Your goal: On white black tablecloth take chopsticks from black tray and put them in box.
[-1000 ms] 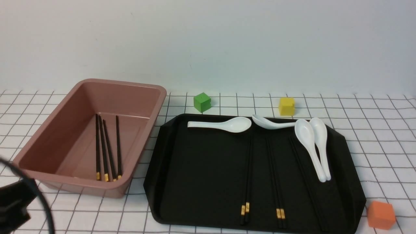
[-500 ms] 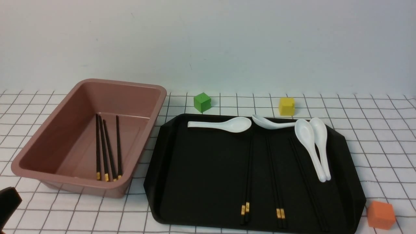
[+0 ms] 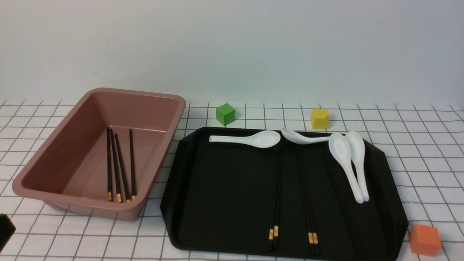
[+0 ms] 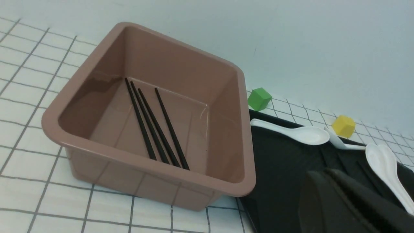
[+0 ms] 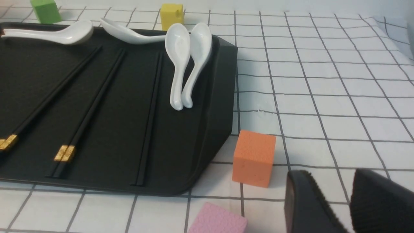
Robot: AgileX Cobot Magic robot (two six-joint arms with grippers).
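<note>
The black tray (image 3: 224, 188) lies on the gridded tablecloth (image 3: 417, 163). It holds three pairs of black chopsticks (image 3: 277, 188), also seen in the right wrist view (image 5: 93, 100). The pinkish-brown box (image 3: 174, 105) stands left of the tray with several chopsticks (image 3: 119, 166) lying inside, also shown in the left wrist view (image 4: 152, 126). My left gripper (image 4: 325, 176) is shut and empty, in front of the box; only a dark corner of it (image 3: 5, 232) shows in the front view. My right gripper (image 5: 328, 178) is open and empty, over the cloth right of the tray.
Several white spoons (image 3: 348, 163) lie along the tray's far and right side. A green cube (image 3: 225, 114) and a yellow cube (image 3: 319, 118) sit behind the tray. An orange cube (image 3: 425, 239) and a pink block (image 5: 216, 220) sit by its near right corner.
My left arm has drawn back down and left, almost out of the front view. The chopsticks, tray and box have not moved.
</note>
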